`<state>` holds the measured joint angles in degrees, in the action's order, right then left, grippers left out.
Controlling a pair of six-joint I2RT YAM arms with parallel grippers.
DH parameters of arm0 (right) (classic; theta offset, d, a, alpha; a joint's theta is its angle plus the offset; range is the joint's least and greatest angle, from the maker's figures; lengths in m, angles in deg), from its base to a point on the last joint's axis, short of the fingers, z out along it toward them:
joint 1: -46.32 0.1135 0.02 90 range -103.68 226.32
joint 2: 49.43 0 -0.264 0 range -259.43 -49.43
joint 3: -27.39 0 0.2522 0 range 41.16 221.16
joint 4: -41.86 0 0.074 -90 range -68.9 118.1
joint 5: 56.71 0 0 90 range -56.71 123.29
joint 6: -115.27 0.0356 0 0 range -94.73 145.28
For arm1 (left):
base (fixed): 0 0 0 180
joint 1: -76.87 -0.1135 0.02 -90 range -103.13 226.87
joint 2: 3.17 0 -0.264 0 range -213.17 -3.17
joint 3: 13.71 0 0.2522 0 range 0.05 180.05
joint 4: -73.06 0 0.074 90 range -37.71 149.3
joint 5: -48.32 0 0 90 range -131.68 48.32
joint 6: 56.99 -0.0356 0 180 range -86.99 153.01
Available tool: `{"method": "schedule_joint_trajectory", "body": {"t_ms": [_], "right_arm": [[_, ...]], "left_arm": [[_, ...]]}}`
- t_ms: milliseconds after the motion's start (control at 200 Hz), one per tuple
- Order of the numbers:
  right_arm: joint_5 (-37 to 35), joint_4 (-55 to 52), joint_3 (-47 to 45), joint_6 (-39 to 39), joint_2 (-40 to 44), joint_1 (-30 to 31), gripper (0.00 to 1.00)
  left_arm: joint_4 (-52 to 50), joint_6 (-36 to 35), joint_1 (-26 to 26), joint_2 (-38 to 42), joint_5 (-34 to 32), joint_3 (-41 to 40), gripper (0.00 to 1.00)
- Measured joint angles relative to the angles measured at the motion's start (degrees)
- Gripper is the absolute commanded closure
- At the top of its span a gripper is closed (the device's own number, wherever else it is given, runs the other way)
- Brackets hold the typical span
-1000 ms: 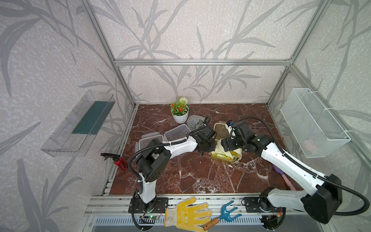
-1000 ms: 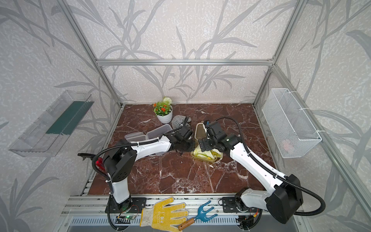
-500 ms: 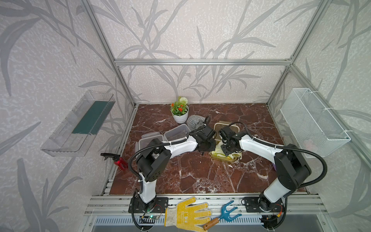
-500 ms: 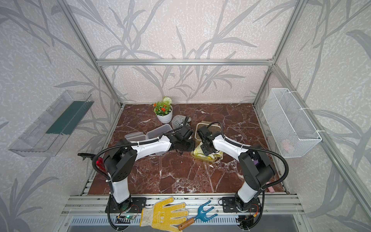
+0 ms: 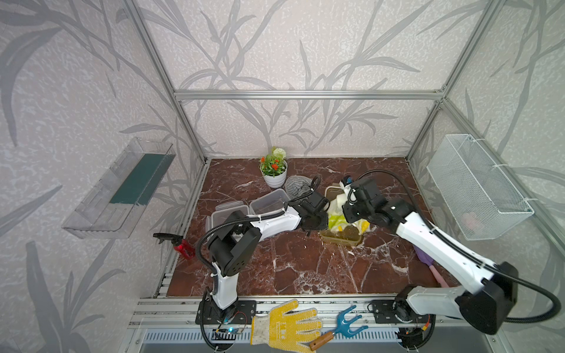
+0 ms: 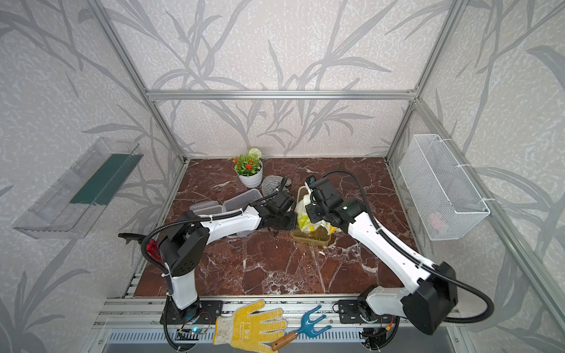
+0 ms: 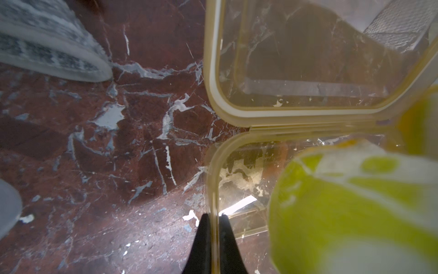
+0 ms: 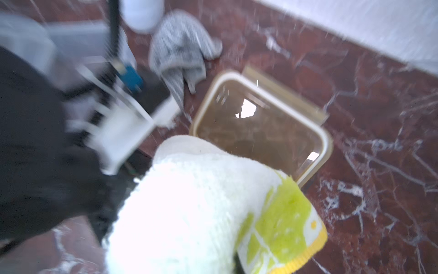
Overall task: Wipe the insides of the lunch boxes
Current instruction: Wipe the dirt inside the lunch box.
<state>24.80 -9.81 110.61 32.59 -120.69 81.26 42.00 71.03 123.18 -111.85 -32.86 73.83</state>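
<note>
The left fingers (image 7: pixel 214 221) pinch the amber lunch box's (image 5: pixel 341 237) near-left wall mid-surface, the right fingers (image 5: pixel 337 204) clamp the green-and-white cloth (image 5: pixel 336 214) above it, which should next press inside

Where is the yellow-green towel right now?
In both top views the yellow-green towel hangs from the right gripper over the amber lunch box, mid-table, beside the left gripper.

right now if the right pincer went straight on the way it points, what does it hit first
Likely the open amber lid lying on the table, beyond the cloth that the right pincer holds; depth is unclear.
</note>
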Motion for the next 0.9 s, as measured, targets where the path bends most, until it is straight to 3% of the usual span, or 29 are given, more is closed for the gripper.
{"method": "schedule_joint_trajectory", "body": {"t_ms": [235, 430, 685, 900], "right_arm": [[4.5, -0.5, 3.7, 4.4, 4.8, 0.0, 1.00], [7.0, 2.0, -5.0, 8.5, 2.1, -1.1, 1.00], [9.2, 5.9, -19.0, 10.7, -0.9, -7.3, 1.00], [6.8, 6.1, -19.9, 10.7, -11.1, -8.5, 1.00]], "left_arm": [[0.6, -0.2, 0.0, 0.0, 0.0, 0.0, 0.94], [0.6, -0.5, 0.0, 0.0, -0.3, 0.0, 0.94], [0.6, -0.6, 0.0, 0.0, -0.8, 0.0, 0.94], [0.7, -0.5, 0.0, 0.0, -0.9, 0.0, 0.94]]}}
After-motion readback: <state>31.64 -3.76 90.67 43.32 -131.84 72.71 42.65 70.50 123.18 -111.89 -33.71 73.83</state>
